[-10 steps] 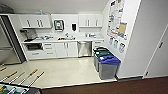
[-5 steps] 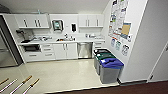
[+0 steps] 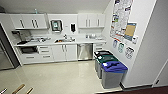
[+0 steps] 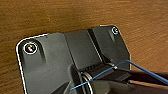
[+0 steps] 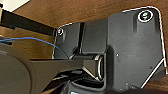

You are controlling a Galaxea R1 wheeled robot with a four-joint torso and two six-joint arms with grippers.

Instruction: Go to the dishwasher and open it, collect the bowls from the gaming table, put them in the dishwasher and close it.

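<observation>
The camera has shifted, so the kitchenette sits more centred than a second ago. The dishwasher (image 3: 84, 51), shut, stands under the bench (image 3: 75, 41), beside three bins (image 3: 110, 67). Whether the jaws are spread cannot be told.

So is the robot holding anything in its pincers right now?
It cannot be told: both wrist views look past the robot's own dark plate at brown wood, and the pincer tips are not clear.
</observation>
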